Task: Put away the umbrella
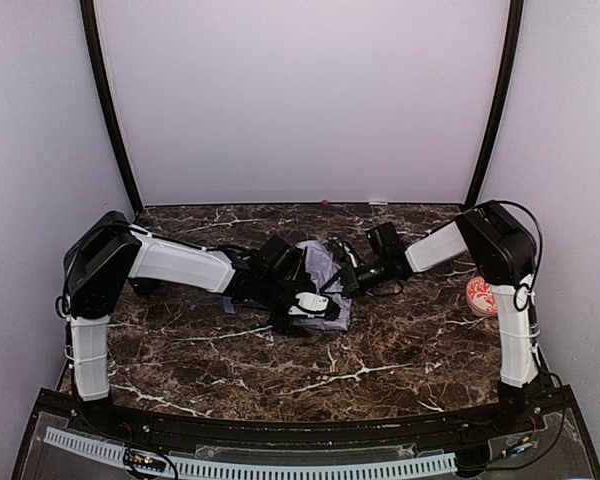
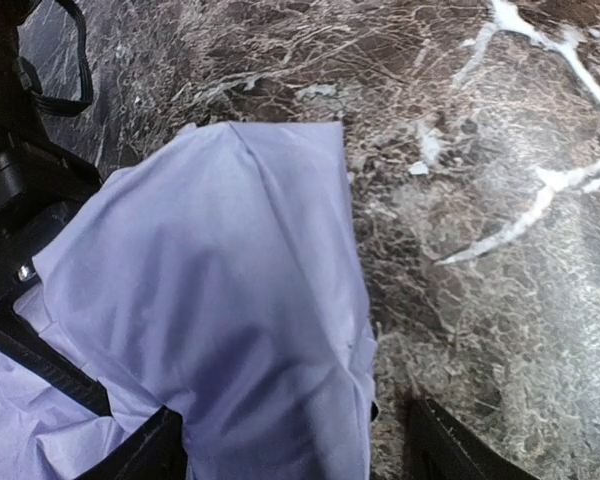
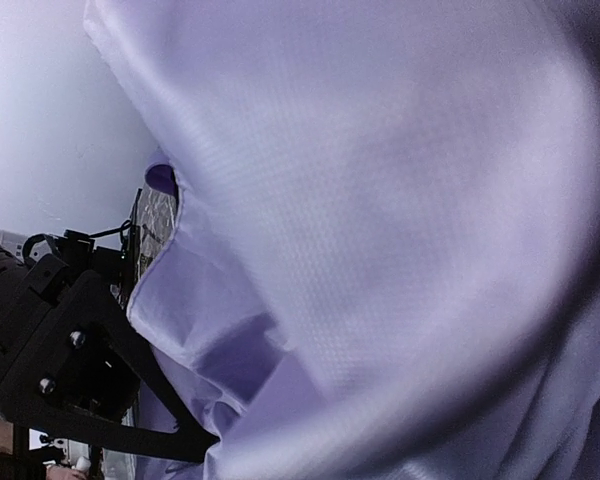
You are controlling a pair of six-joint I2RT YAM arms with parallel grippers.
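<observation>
And there was the left gripper (image 2: 295, 450) in from the left side of the marble table (image 1: 400, 350), over its middle. Its jaws stood wide apart and gripped nothing. Lavender cloth lay draped between them, covering one finger, while the other finger (image 2: 450, 450) stood clear of the fabric's edge.

At the middle of the table sat the umbrella (image 1: 322, 268), a crumpled heap of pale canopy rather than a neat bundle (shaft and handle I couldn't pick out).

From the table's right side the right gripper (image 1: 352, 272) was pressed against that heap, jaws fully closed. Its own camera was smothered in fabric, so I couldn't tell whether it pinched cloth. The small red-and-white disc (image 1: 480, 293) lay near the table's right edge, well out of play.

The danger, to my eye, was that a left pinch would catch a single loose layer, so the cloth would drag instead of gathering. The two wrists were also crowded together and might knock, with the right one working blind.
</observation>
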